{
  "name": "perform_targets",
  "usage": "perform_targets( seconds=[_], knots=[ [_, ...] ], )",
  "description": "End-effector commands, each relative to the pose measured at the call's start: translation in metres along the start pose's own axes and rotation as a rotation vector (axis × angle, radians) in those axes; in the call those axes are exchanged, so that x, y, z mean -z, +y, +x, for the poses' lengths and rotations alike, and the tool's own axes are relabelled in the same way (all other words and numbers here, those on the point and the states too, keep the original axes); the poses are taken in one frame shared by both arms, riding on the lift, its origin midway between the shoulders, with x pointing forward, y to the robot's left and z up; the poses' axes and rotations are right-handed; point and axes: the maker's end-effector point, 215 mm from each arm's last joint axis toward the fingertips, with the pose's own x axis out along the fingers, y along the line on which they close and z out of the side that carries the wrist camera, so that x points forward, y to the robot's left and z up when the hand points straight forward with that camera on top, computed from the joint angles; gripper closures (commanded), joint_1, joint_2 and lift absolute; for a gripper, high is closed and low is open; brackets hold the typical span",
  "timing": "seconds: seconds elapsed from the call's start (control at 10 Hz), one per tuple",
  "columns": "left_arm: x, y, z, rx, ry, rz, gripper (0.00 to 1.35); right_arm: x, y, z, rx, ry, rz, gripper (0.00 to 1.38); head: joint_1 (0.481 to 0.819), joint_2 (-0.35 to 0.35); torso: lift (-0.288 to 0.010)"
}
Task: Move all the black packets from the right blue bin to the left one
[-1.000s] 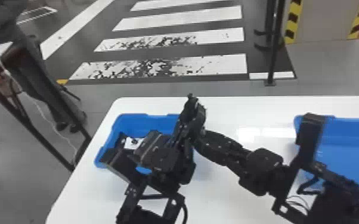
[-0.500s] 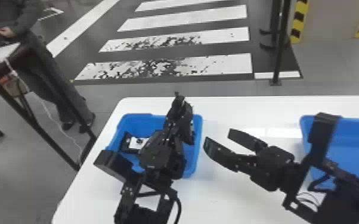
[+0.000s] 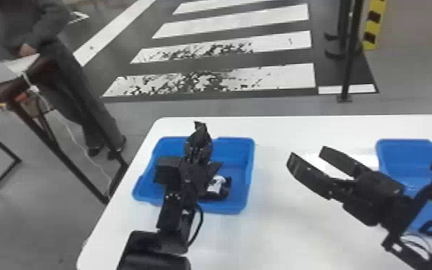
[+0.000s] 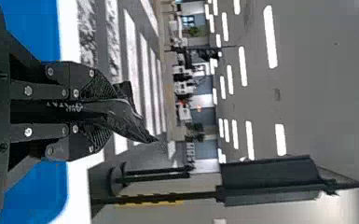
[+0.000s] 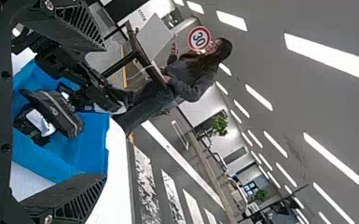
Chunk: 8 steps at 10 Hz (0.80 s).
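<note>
Black packet [image 4: 129, 125] sits clamped in the left gripper [image 4: 98, 112] over the left bin [image 3: 242, 168]. We find the right gripper [image 3: 307, 153], spread wide, has drawn clear; handover appears complete, release outstanding.

White table [image 3: 283, 237], flat top, rounded far-left corner. Two blue bins directly on it, both upright, open side up. Left bin [image 3: 241, 154] sits near the table's left edge. Right bin [image 3: 398, 154] sits well apart from it, partly hidden, running past the head view's right edge.
</note>
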Motion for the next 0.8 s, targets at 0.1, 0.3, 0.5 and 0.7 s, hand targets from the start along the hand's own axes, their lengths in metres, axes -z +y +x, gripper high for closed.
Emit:
perform_targets(
  seconds=[0.1,0.3,0.5,0.7],
  knots=[
    [-0.031,-0.006,-0.012,0.022,-0.125,-0.090,0.00,-0.030,-0.025,-0.024,0.069,-0.096,-0.051,0.08,0.695,0.317,-0.140],
    [-0.078,-0.043,-0.039,0.122,-0.252,-0.167,0.10,-0.058,-0.056,-0.062,0.179,-0.161,-0.130,0.08,0.695,0.252,-0.140],
    [-0.110,-0.068,-0.073,0.224,-0.250,-0.141,0.00,-0.075,-0.079,-0.112,0.296,-0.211,-0.200,0.08,0.695,0.166,-0.140],
    [-0.149,-0.068,-0.116,0.214,-0.303,-0.086,0.00,-0.108,-0.078,-0.164,0.409,-0.280,-0.371,0.08,0.695,0.060,-0.140]
  ],
)
